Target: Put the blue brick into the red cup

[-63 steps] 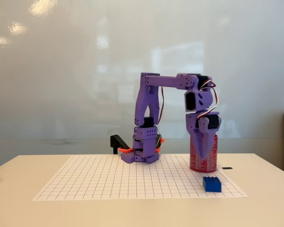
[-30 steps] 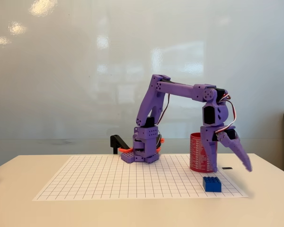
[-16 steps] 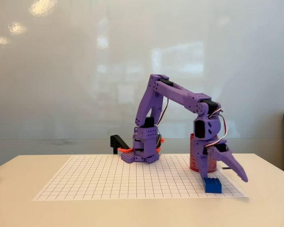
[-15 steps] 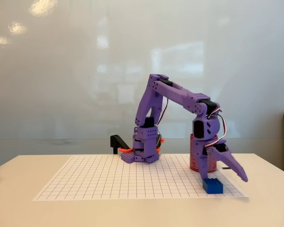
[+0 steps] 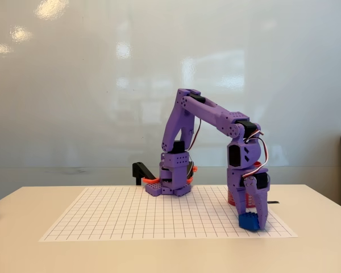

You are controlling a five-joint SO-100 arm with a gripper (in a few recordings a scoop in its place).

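The red cup (image 5: pixel 242 198) is mostly hidden behind the purple arm, just slivers of red showing either side of the wrist. Down in front of the cup, the gripper (image 5: pixel 254 222) has its fingers pinched in on the blue brick (image 5: pixel 248 222), which sits on the grid sheet (image 5: pixel 131 216) at the fingertips (tilted slightly, by the look of it). Half a second ago those fingers were splayed wide over the brick; now they've closed around it.
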